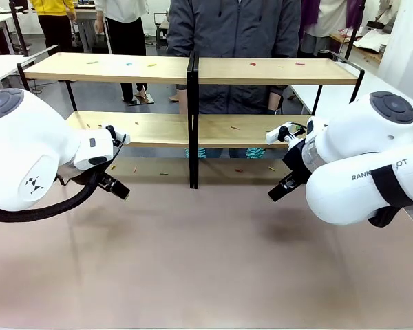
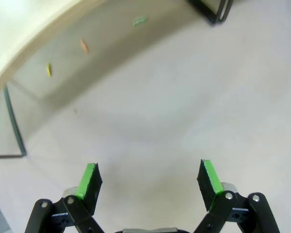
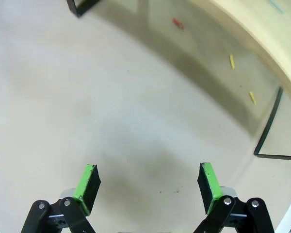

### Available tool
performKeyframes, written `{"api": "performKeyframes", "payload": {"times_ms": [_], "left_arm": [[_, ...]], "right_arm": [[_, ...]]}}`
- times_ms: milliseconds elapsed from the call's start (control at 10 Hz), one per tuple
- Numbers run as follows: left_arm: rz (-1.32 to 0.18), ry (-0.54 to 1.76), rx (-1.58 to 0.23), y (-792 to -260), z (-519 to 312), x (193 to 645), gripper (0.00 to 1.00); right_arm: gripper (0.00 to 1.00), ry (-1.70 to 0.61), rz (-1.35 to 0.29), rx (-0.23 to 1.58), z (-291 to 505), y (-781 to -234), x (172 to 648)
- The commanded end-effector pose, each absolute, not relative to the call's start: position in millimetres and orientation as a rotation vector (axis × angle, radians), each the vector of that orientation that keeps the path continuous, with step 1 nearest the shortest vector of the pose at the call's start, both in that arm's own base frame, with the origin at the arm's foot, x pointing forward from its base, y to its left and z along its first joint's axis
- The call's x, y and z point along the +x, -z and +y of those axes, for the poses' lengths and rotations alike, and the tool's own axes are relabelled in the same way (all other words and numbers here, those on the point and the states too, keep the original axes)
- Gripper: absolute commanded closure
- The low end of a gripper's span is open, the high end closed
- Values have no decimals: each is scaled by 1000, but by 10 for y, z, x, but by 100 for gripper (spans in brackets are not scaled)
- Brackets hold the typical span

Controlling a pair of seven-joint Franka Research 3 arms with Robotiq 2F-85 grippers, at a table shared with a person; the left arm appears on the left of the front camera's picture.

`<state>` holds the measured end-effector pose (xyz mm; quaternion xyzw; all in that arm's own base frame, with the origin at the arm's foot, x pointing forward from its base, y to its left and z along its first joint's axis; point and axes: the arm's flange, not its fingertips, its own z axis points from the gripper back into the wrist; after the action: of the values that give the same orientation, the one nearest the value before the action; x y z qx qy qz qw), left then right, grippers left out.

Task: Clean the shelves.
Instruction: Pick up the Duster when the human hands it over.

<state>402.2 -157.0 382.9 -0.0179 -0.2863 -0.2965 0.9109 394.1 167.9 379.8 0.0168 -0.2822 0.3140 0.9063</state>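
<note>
The shelves (image 1: 193,69) stand across the far half of the table: two tiers of light wooden boards in a thin black frame. Small coloured scraps lie on the top boards (image 1: 252,64), on the lower boards (image 1: 235,127) and on the table under them (image 1: 238,170). My left gripper (image 2: 149,177) hangs open over bare table short of the rack, nothing between its green pads (image 2: 89,179). The right gripper (image 3: 148,179) is open and empty too, also over bare table. Both arms hover in front of the shelves, the left one (image 1: 27,151) and the right one (image 1: 365,165).
A person in a dark grey jacket (image 1: 234,27) stands behind the shelves. Black frame legs (image 2: 14,121) (image 3: 269,126) stand near each gripper. Green, orange and yellow scraps (image 2: 84,46) lie ahead of the left gripper; red and yellow ones (image 3: 232,61) ahead of the right. White tables (image 1: 0,65) flank the scene.
</note>
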Motion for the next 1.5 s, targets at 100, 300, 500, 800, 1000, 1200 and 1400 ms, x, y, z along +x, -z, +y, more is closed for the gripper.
{"api": "performKeyframes", "payload": {"times_ms": [100,300,500,800,1000,1200,1400], "left_arm": [[-983,633,-26,-5055,-1235,2635,0],[-1088,713,85,-5320,-1101,1772,0],[-1122,732,56,-5251,-908,1549,0],[-1139,724,91,-6517,-1504,2378,0],[-1125,700,91,-6603,-1402,2169,0],[-1168,479,-45,-6713,-1426,2293,0],[-1160,399,-207,-6710,-1467,2403,0]], "right_arm": [[0,-650,-821,46,1354,-5147,3042],[0,-681,-942,10,1246,-5693,2402],[0,-594,-1089,9,1062,-5897,2335],[0,-648,-1051,-4,1241,-6403,2488],[0,-618,-1050,-21,1143,-6476,2442],[0,-564,-1077,12,1127,-6526,2474],[0,-580,-1056,11,1129,-6494,2537]]}}
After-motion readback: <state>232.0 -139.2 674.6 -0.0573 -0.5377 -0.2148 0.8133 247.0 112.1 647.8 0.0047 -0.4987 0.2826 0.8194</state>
